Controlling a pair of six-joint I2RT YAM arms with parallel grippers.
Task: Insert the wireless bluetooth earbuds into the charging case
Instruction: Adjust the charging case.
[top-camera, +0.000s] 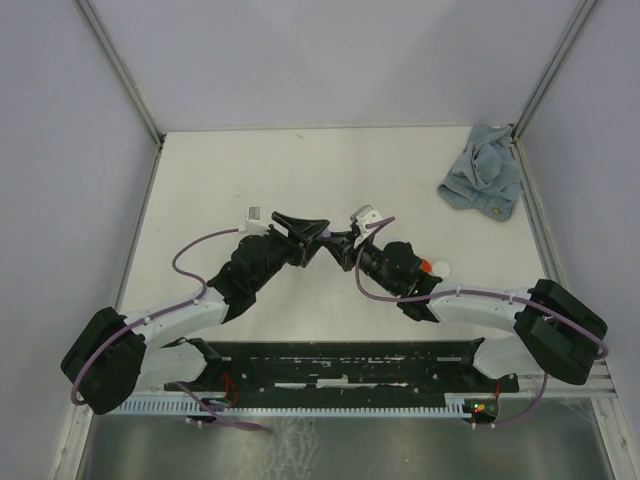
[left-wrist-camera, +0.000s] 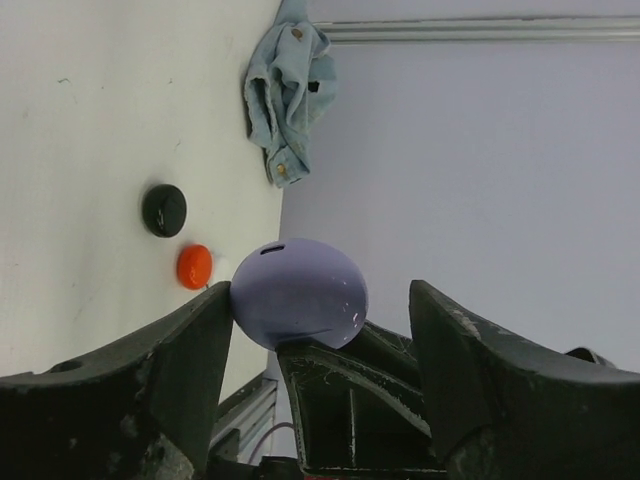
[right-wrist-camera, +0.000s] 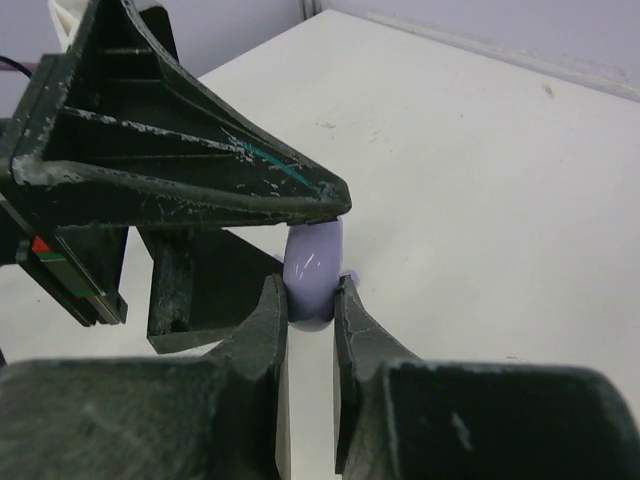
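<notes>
While both arms leaned in toward the middle of the table (top-camera: 250, 170), your left gripper (left-wrist-camera: 320, 292) pointed in from 8 o'clock in the top view with its jaws spread wide, one finger on either side of the lilac round charging case (left-wrist-camera: 298, 292). In the left wrist view the case's rim sat right at the inner face of the finger at 9 o'clock, and you could not tell whether the two touched. The other finger stood well apart at 3 o'clock. A short dark slot (left-wrist-camera: 270, 250) showed near 11 o'clock on the case's face.

Your right gripper (right-wrist-camera: 310, 285) reached in from 4 o'clock and had its jaws pinching that case by its two flat faces. In the right wrist view you saw the case edge-on, with the tip of one left finger just over its top rim at 12 o'clock.

Further right, a red disc (top-camera: 425, 265) lay on the table just beside your right wrist, with a small white piece (top-camera: 441, 268) at its 3 o'clock, too small to make out. In the left wrist view a black disc (left-wrist-camera: 164, 210) lay near the red one at its 11 o'clock, apart from it. A crumpled blue cloth (top-camera: 483, 183) lay in the table's 2 o'clock corner
</notes>
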